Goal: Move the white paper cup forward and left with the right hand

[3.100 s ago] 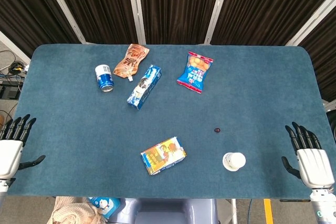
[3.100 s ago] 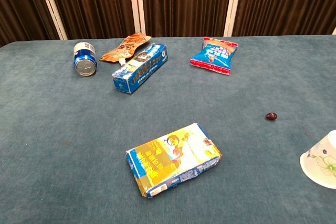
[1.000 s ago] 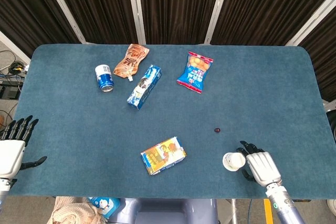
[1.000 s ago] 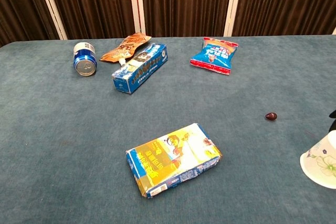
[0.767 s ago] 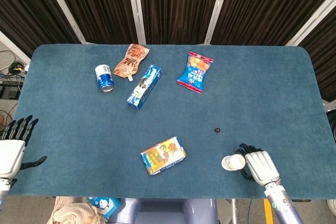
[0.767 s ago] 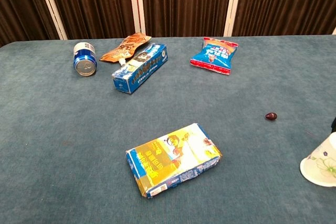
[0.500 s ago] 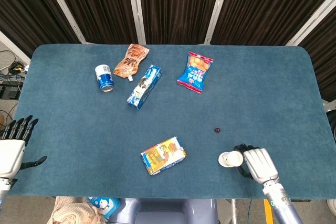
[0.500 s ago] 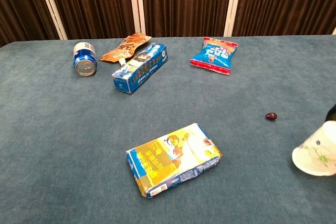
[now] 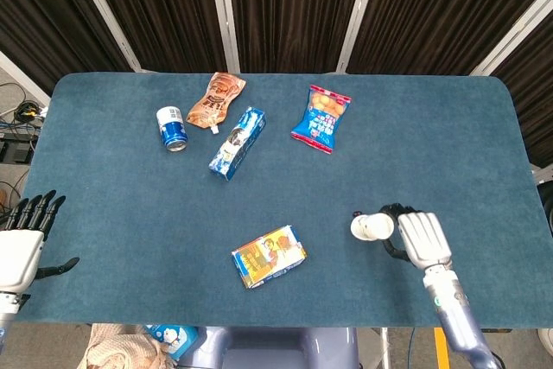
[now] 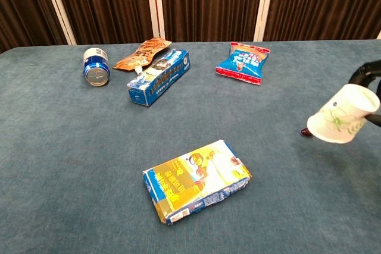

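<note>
My right hand (image 9: 421,239) grips the white paper cup (image 9: 371,226) and holds it tilted above the blue table, mouth toward the left. In the chest view the cup (image 10: 340,114) with its green flower print hangs clear of the cloth at the right edge, and only dark fingertips (image 10: 364,72) of that hand show behind it. A small dark bean (image 10: 305,131) lies just under the cup's rim. My left hand (image 9: 21,248) rests open at the table's near left corner, holding nothing.
A yellow-blue box (image 9: 269,256) lies front centre. Further back are a blue can (image 9: 172,129), an orange pouch (image 9: 217,99), a long blue box (image 9: 237,143) and a blue snack bag (image 9: 321,118). The table's front edge (image 9: 285,323) is near.
The right hand came in from the right edge, closed on the cup, then lifted it off the table and carried it forward and left. The left hand stayed put.
</note>
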Controlling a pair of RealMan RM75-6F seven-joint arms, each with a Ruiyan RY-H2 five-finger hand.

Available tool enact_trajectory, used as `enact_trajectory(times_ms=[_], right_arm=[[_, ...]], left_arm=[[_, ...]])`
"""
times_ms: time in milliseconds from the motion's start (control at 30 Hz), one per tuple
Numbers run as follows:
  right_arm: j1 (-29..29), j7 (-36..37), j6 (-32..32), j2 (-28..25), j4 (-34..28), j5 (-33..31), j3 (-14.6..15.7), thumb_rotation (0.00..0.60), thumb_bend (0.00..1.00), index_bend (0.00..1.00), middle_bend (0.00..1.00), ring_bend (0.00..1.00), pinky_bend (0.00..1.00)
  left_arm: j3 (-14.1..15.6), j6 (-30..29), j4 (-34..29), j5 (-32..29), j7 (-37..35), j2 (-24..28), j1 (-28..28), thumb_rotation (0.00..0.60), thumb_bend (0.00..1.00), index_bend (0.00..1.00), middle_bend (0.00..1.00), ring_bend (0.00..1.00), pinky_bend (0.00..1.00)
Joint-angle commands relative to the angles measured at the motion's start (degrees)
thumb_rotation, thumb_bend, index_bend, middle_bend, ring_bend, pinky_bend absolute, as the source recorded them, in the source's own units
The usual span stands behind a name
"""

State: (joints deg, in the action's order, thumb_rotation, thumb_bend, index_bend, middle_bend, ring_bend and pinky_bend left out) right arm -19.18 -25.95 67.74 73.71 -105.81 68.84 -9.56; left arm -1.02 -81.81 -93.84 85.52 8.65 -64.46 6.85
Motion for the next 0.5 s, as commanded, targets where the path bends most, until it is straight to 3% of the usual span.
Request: enact_trajectory(times_ms=[33,300,500], right_arm=[[-2.3,-2.0,-0.6,2.1,1.0,-3.8,-2.3,0.600,0.46,0.50,0.36,0.40,0.53],[-5.6,-5.8,-1.6,7.0,5.6,-10.8,-2.9,0.600,0.46,0.50,0.36,0.40,0.53],[-6.6,-6.9,-1.4,9.6,8.3,-11.5,-1.5,0.600,0.46,0.50,0.36,0.40,0.53]], left_arm=[[0.0,0.1,-0.2,-0.2,-0.1,0.0,0.0,0.600,0.01,0.00,0.00,0.00,0.02],[0.2,0.2,-0.7,-0.1,-0.2,0.2,0.0,0.600,0.01,0.00,0.00,0.00,0.02],[-0.2,0.5,-0.8,-0.9,-0.9,0.4,0.1,0.600,0.01,0.00,0.00,0.00,0.02]])
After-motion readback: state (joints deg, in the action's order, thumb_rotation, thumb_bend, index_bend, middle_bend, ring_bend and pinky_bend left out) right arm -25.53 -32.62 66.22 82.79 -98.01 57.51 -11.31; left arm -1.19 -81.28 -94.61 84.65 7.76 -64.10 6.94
